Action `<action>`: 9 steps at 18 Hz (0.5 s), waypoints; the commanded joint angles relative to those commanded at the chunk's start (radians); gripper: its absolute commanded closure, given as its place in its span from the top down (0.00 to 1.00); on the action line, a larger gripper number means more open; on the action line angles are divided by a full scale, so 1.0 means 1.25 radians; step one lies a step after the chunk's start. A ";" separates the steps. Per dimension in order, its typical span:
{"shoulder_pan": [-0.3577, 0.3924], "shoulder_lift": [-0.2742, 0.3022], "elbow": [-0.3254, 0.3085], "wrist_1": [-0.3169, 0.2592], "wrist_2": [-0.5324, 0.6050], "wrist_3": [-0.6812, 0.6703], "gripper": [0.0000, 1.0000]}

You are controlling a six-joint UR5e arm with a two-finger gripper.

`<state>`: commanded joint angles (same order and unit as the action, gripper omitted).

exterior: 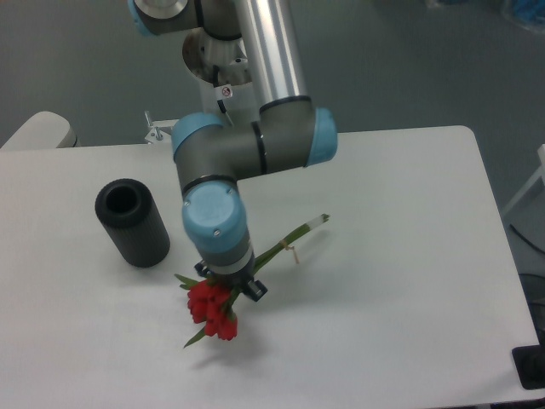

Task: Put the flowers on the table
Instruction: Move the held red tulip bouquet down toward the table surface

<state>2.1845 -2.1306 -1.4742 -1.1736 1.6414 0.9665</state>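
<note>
The flowers (223, 308) are seen nearest the camera, held above the table (400, 281) — red buds at about seven o'clock, green stems running up toward two o'clock, where the cut ends stop. The bunch is not resting on the surface but is hanging above it. Directly over the point where buds meet stems, the gripper (228, 285) is lowered, and its fingers are closed, pinching the bunch. The bunch is judged to be light, soft and easily crushed — a hold is best taken on the stems near the thin tie, never on the buds. Farther back, at ten o'clock, a black cylinder (133, 222) is standing well apart.
</note>
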 joint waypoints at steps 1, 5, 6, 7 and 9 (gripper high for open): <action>0.000 -0.006 -0.001 0.006 0.000 -0.002 0.01; -0.001 -0.017 0.016 0.011 -0.009 -0.004 0.11; -0.001 -0.021 0.021 0.011 -0.013 -0.003 0.16; -0.001 -0.025 0.027 0.011 -0.018 -0.003 0.21; -0.001 -0.036 0.043 0.012 -0.018 -0.004 0.34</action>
<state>2.1829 -2.1751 -1.4206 -1.1582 1.6183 0.9618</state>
